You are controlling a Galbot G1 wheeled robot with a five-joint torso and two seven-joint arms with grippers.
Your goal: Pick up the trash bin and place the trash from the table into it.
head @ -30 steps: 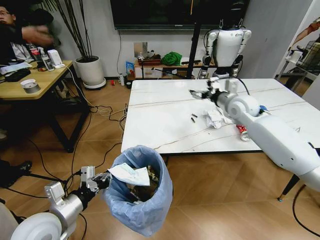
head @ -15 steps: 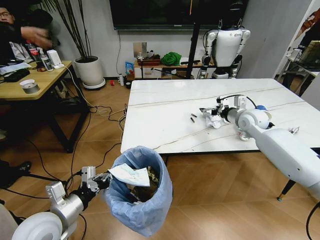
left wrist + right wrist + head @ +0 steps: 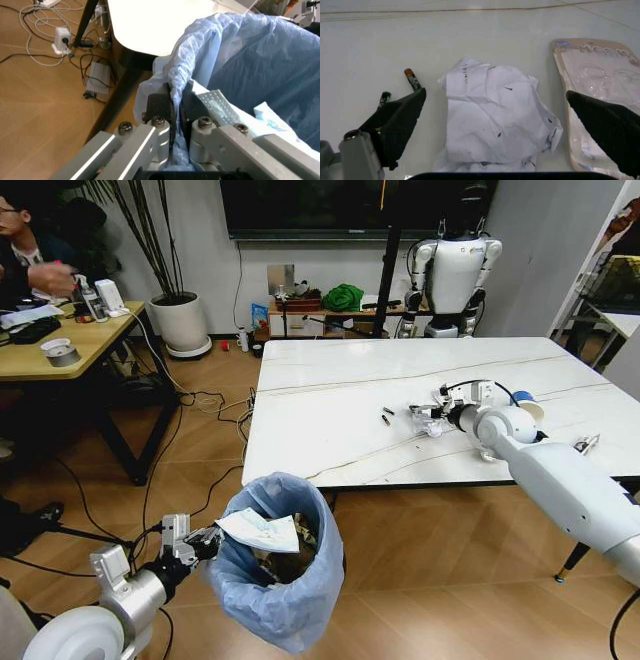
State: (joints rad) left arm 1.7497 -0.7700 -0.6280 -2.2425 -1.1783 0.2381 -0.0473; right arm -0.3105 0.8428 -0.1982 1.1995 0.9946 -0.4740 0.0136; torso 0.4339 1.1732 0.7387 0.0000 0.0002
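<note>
Lowered since 1 second ago, the right gripper [image 3: 495,123] now straddles the crumpled paper [image 3: 495,116] on the table [image 3: 330,390], jaws wide. At 7 o'clock over wooden floor [image 3: 440,580], the left gripper [image 3: 175,108] pinches the trash bin [image 3: 285,580] rim. Bin contents are hard to identify.

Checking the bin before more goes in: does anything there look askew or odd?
Yes. A white paper lies flat across the trash bin mouth instead of dropping inside. The left end effector pinches only the bag's rim, bunching the plastic.
</note>
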